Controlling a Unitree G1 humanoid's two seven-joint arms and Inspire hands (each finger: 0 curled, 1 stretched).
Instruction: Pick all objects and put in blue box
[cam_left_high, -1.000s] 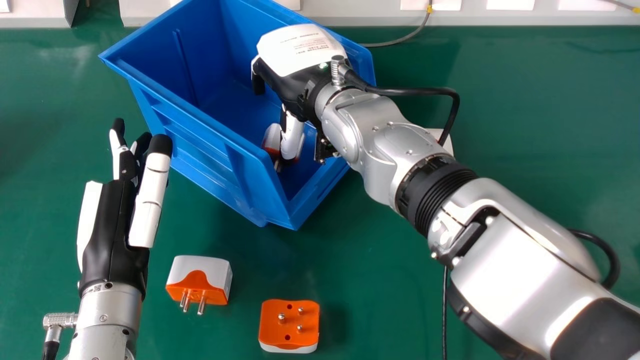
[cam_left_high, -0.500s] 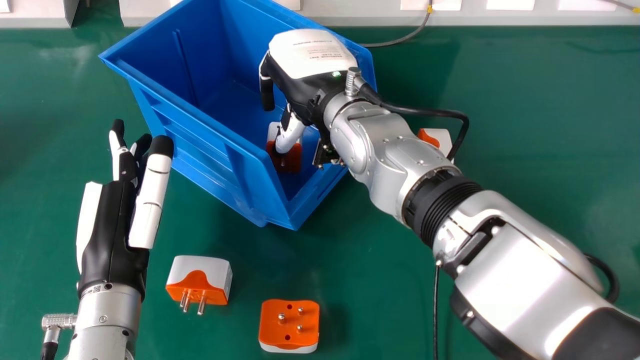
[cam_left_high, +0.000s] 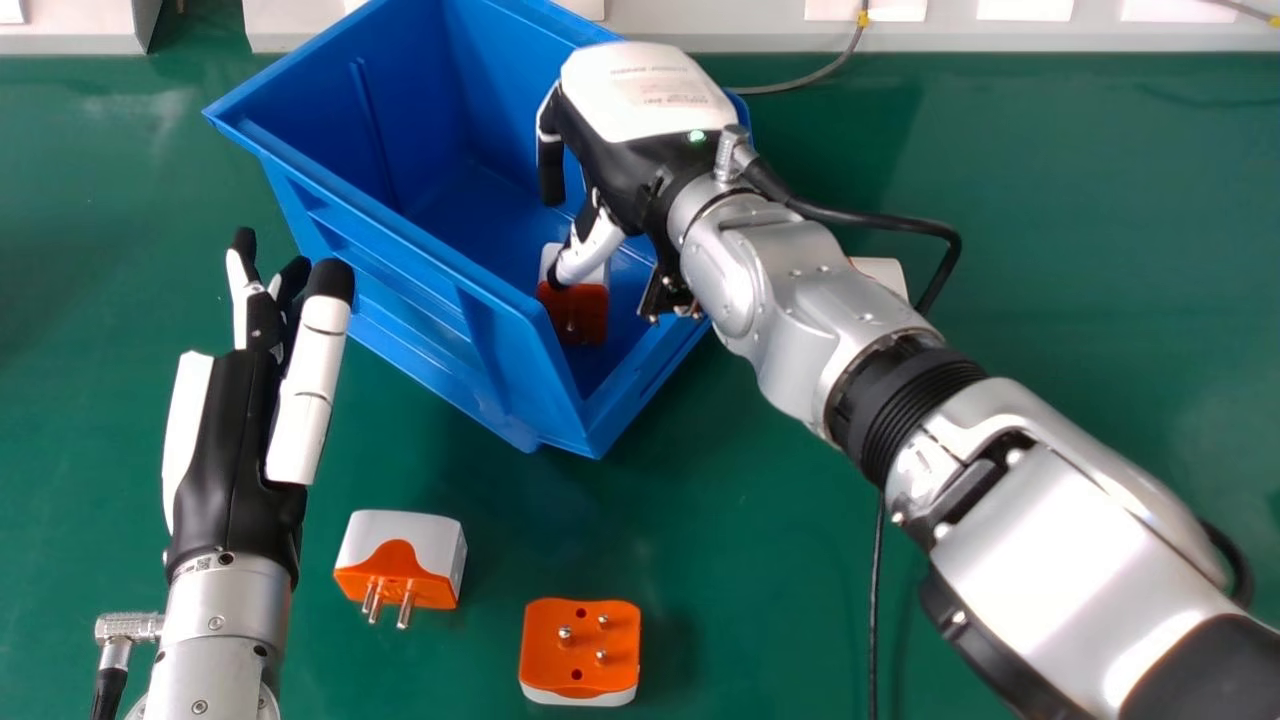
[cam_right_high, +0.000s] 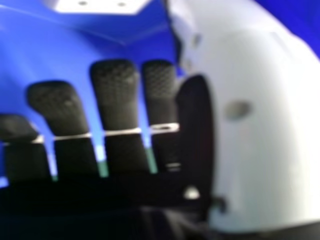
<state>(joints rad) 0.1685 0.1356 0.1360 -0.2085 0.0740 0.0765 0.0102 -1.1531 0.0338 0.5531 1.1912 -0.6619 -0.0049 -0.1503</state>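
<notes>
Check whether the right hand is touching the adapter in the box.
Cannot tell: in the head view the right hand's thumb overlaps the adapter, hiding whether it rests on it or hovers above.

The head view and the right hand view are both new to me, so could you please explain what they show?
The machine is a humanoid robot. The head view looks down from its head: the left robot hand is at the left, and the right robot hand is over the blue box. The other picture comes from a camera at that right hand, showing its fingers and thumb.

On the green table are two orange and white plugs; another white item is partly hidden by the right arm. One plug lies in the box. Neither hand appears to hold anything.
</notes>
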